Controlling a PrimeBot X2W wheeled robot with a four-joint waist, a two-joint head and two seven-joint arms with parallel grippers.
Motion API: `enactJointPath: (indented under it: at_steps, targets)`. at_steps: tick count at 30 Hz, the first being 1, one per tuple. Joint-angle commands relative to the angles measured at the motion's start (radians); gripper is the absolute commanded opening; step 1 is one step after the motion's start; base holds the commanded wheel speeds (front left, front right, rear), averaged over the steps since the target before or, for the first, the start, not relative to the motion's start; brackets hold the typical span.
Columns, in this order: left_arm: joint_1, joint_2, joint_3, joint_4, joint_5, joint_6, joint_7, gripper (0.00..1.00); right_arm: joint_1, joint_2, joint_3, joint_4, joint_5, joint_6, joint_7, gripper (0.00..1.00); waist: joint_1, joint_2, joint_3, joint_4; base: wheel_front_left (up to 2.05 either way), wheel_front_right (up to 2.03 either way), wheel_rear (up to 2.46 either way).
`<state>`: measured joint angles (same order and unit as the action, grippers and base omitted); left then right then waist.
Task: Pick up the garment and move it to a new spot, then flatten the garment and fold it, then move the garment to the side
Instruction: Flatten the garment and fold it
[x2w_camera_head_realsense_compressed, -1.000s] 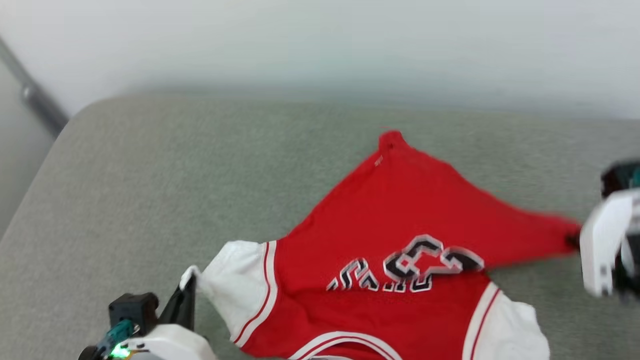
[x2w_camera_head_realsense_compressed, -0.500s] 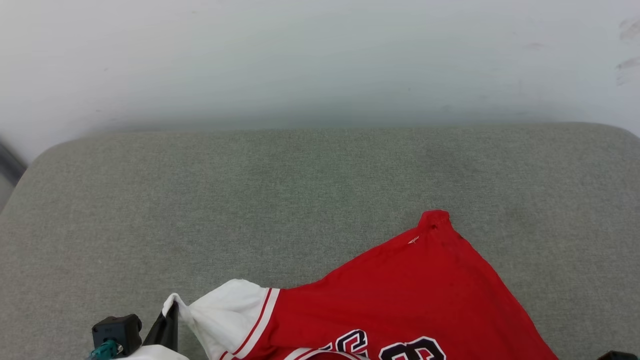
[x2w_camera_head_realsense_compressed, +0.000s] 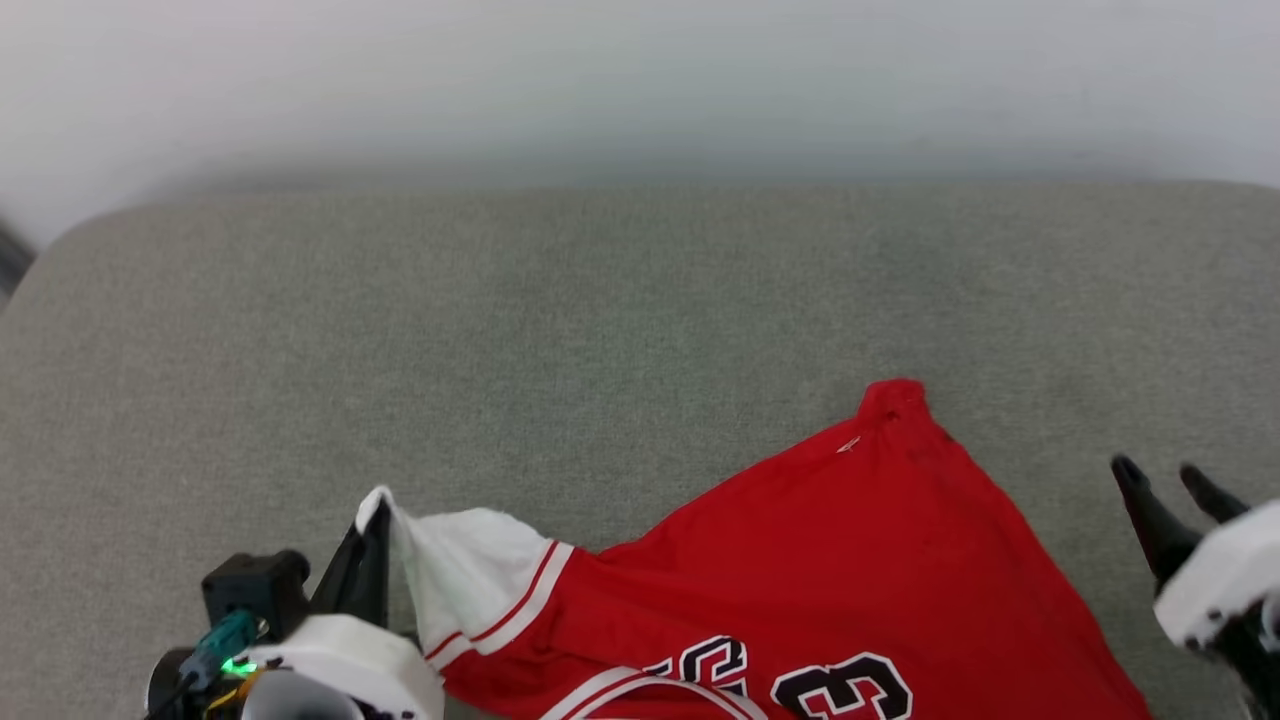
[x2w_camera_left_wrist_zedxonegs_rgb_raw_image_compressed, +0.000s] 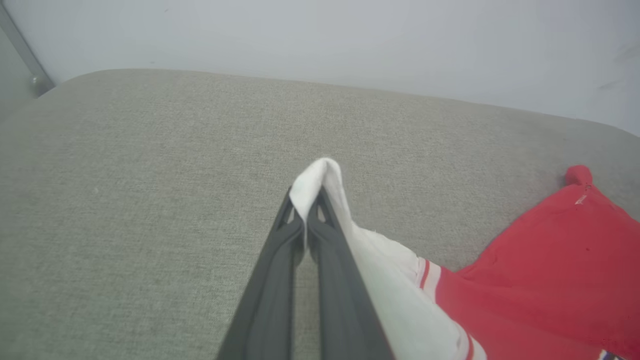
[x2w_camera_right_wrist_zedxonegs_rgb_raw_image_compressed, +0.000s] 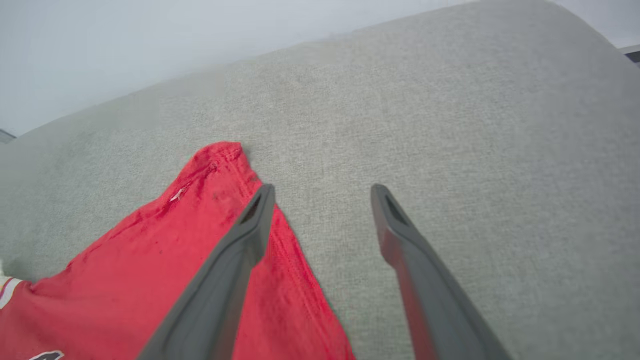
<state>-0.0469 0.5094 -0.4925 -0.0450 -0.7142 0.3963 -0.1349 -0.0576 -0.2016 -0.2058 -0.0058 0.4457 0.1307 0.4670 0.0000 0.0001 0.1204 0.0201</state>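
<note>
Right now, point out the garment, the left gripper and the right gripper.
garment (x2w_camera_head_realsense_compressed: 850, 560): head view, red body panel.
left gripper (x2w_camera_left_wrist_zedxonegs_rgb_raw_image_compressed: 304, 207): left wrist view, between fingertips pinching the sleeve.
right gripper (x2w_camera_right_wrist_zedxonegs_rgb_raw_image_compressed: 322, 189): right wrist view, gap between open fingertips.

Head looks down — wrists low, seemingly near, sharing garment (x2w_camera_head_realsense_compressed: 850, 560)

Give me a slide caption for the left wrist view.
Left pincer shut on the white sleeve of a red shirt on a grey cushion.
</note>
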Motion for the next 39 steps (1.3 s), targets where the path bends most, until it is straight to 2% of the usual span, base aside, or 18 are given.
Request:
enactJointPath:
  at_steps: [1,4,9,13,19,23,24,25,26,33,39]
  targets:
    - [-0.019,-0.006,-0.003,-0.008,0.008,0.002,-0.003,0.00,-0.034,-0.010,0.012,0.013,0.012,0.000,0.003,1.00,0.0000,-0.0001,0.034,0.016,0.00,0.00,0.00]
    - [-0.056,-0.012,-0.014,-0.034,0.028,0.004,-0.001,0.00,-0.151,-0.070,0.084,0.087,0.047,0.000,0.073,1.00,0.0000,-0.0001,0.078,0.039,0.00,0.00,0.00]
    - [-0.114,-0.029,-0.044,-0.060,0.059,-0.007,0.006,0.00,-0.326,-0.138,0.197,0.186,0.105,0.000,0.306,1.00,0.0000,-0.0001,0.144,0.082,0.00,0.00,0.00]
    - [-0.150,-0.043,-0.058,-0.066,0.072,-0.013,0.002,0.00,-0.425,-0.149,0.269,0.240,0.122,0.000,0.452,1.00,0.0000,-0.0001,0.187,0.108,0.00,0.00,0.00]
    - [-0.183,-0.062,-0.069,-0.061,0.081,-0.018,-0.004,0.00,-0.502,-0.162,0.361,0.316,0.137,0.000,0.524,1.00,0.0000,-0.0001,0.238,0.130,0.00,0.00,0.00]
    - [-0.188,-0.067,-0.073,-0.051,0.081,-0.021,-0.010,0.00,-0.493,-0.156,0.419,0.391,0.156,0.000,0.553,1.00,0.0000,-0.0001,0.250,0.135,0.00,0.00,0.00]
    - [-0.188,-0.068,-0.073,-0.047,0.080,-0.021,-0.009,0.00,-0.486,-0.157,0.434,0.410,0.158,0.000,0.564,0.64,0.0000,-0.0001,0.251,0.135,0.00,0.00,0.00]
    - [-0.189,-0.069,-0.074,-0.044,0.078,-0.022,-0.009,0.00,-0.481,-0.157,0.451,0.422,0.164,0.000,0.567,0.20,0.0000,-0.0001,0.251,0.136,0.00,0.00,0.00]
    - [-0.190,-0.070,-0.074,-0.041,0.076,-0.023,-0.011,0.00,-0.481,-0.156,0.462,0.429,0.172,0.000,0.560,0.00,0.0000,-0.0001,0.250,0.137,0.00,0.00,0.00]
    - [-0.178,-0.064,-0.068,-0.012,0.055,-0.035,-0.012,0.00,-0.519,-0.196,0.505,0.400,0.209,0.000,0.449,0.00,0.0000,-0.0001,0.189,0.130,0.00,0.00,0.00]
    - [-0.195,-0.037,-0.037,0.024,0.034,-0.058,-0.021,0.00,-0.512,-0.240,0.497,0.377,0.177,0.000,0.262,0.00,0.0000,-0.0001,0.060,0.107,0.00,0.00,0.00]
